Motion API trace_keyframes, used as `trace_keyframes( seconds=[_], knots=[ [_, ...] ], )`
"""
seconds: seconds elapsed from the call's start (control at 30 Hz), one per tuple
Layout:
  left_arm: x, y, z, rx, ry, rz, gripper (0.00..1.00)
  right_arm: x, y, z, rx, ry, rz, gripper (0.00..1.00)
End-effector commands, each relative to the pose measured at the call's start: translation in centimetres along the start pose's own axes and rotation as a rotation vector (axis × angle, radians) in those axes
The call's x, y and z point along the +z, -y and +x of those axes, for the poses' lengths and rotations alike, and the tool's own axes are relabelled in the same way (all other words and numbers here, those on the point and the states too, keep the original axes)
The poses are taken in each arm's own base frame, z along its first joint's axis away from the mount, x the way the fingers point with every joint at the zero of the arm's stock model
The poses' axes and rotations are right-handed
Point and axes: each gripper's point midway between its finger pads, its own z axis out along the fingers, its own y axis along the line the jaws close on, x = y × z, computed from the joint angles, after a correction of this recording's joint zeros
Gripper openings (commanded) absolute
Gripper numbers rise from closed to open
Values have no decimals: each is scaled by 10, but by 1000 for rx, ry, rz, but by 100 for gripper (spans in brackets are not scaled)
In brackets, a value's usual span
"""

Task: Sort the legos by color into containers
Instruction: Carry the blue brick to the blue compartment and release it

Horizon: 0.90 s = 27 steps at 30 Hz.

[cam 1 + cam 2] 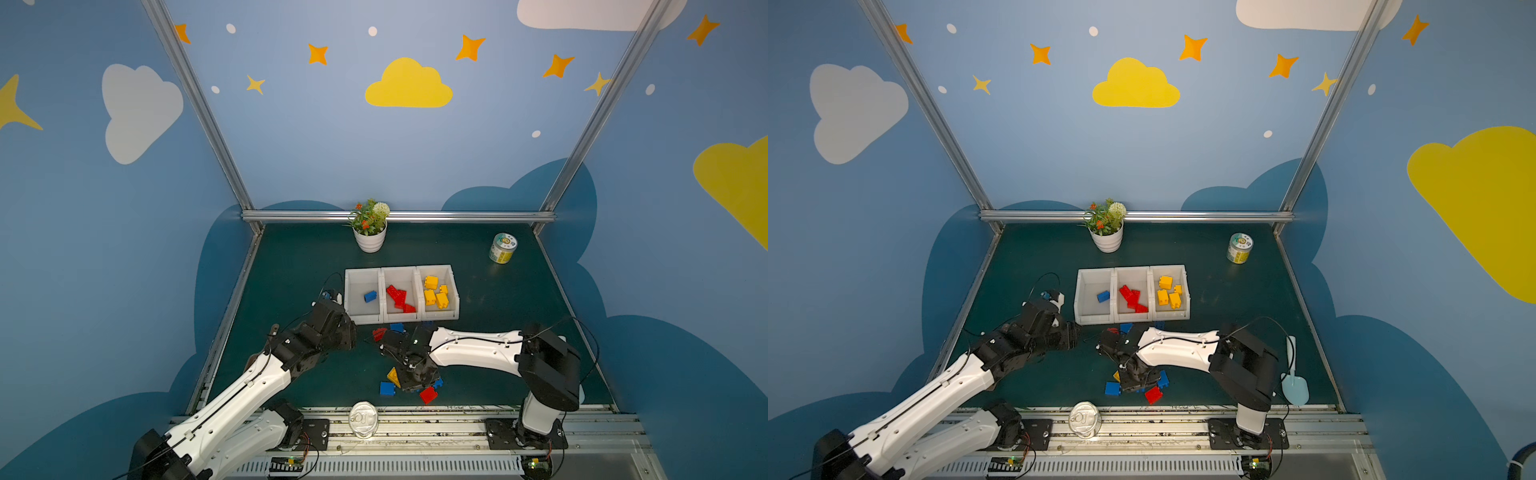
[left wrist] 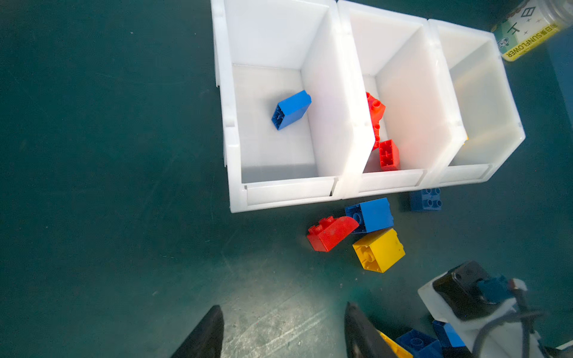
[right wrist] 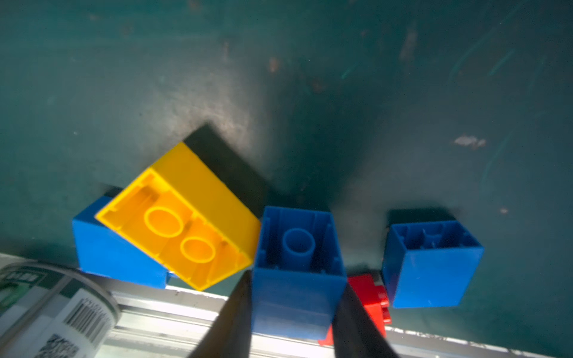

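**Right fingers clamped on a blue brick: crowding is the worry**

My right gripper (image 3: 294,286) is closed tight on a blue brick (image 3: 297,241), hollow side toward the wrist camera, low over the mat near the front rail. My left gripper (image 2: 283,331) has its fingers apart with nothing between them, and hangs just in front of the bins (image 2: 235,192).

What could go wrong, as I judge it:
- The yellow brick (image 3: 183,223) touches the held brick's edge and leans on another blue one (image 3: 114,248). A lift could drag or topple it.
- A red brick (image 3: 372,297) sits just beside one finger and could get knocked toward the rail.
- The brick's walls are smooth plastic, so it may pivot or slip during the carry.
- The bin with the lone blue piece (image 1: 370,296) is the end of the row farthest from this arm, and my left arm sits right by it, so reaching across could clash.
- If I let go too soon, the brick lands among the reds (image 1: 398,296), which is the wrong colour.
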Motion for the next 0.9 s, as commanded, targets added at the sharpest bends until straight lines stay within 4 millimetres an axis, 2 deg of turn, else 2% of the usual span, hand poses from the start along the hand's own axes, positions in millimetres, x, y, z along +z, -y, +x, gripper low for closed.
trace_keyframes(
  seconds=[0.0,0.13,0.23,0.37,0.5,0.7,0.87],
  knots=[
    [0,-5,5,-2,-9,-14,62,-8,4,0,10,10,13,29],
    [0,-5,5,-2,-8,-13,62,-25,7,-7,2,49,2,23],
    [-1,-5,4,-3,-5,-13,62,-49,9,-24,-26,104,-23,22],
    [-4,-7,5,-3,-2,-16,62,-87,10,-66,-77,202,-56,21],
    [-9,-10,6,-13,12,-21,62,-112,-3,-117,-153,290,-98,21],
    [-18,-19,11,-29,23,-35,63,-122,-47,-189,-270,340,-142,21],
    [-25,-25,20,-51,25,-32,63,-103,-76,-226,-304,319,-163,22]
  ],
)
